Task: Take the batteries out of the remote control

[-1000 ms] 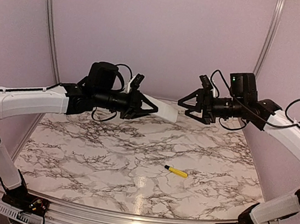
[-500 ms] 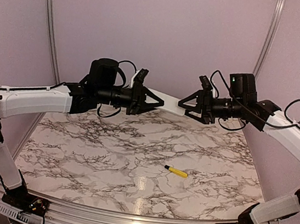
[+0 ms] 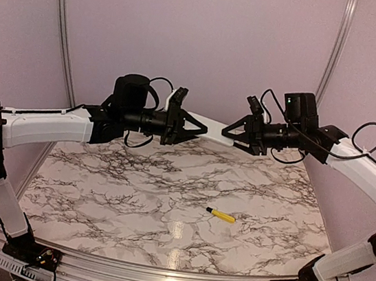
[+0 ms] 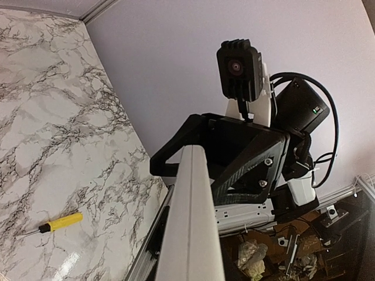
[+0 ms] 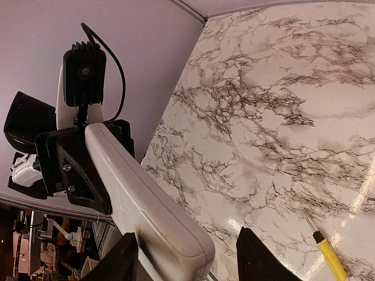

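Left claw holds one remote control; one yellow stick.

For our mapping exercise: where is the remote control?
Top view, centre, aloft: the remote control sits in the left pincer, tip inside the right pincer.

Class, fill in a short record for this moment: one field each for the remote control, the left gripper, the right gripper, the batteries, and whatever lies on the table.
remote control: held in the air above the table, roughly level, between the two arms
left gripper: shut on one end of the remote control
right gripper: open, fingers either side of the free end, not yet clamped
batteries: none visible; battery bay not shown
on table: yellow-handled tool, lying apart from both grippers
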{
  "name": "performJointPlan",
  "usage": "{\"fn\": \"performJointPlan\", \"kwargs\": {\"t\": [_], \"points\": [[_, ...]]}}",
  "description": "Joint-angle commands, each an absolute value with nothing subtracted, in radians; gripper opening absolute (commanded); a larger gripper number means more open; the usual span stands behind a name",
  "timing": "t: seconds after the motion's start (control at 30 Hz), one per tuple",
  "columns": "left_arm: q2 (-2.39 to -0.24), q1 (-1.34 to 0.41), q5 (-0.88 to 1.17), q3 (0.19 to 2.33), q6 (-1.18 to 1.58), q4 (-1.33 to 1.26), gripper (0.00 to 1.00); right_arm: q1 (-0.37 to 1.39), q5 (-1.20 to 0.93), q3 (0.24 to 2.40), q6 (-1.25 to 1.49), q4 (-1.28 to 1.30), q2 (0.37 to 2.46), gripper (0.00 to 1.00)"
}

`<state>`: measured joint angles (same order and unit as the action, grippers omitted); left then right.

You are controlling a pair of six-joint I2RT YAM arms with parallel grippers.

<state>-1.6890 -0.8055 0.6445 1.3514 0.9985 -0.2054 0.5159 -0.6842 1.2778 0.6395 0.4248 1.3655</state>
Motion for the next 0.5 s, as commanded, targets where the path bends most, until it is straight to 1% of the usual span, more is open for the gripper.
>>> {"fn": "performJointPlan", "kwargs": {"t": [0.0,0.3,0.4,0.47], "points": [[-1.713,-0.813,0.668,1.378,1.004,-0.256,0.0,0.512,-0.693,1.274,0.637,0.401,1.382,0.53],[-1.716,-0.813,0.663,1.384,1.011,-0.268,0.0,0.511,-0.699,1.255,0.624,0.414,1.373,0.29],[-1.713,-0.813,0.664,1.385,1.015,-0.27,0.0,0.511,-0.706,1.249,0.624,0.412,1.368,0.24],[-1.709,-0.813,0.664,1.385,1.014,-0.269,0.0,0.511,-0.71,1.248,0.623,0.409,1.367,0.22]]}}
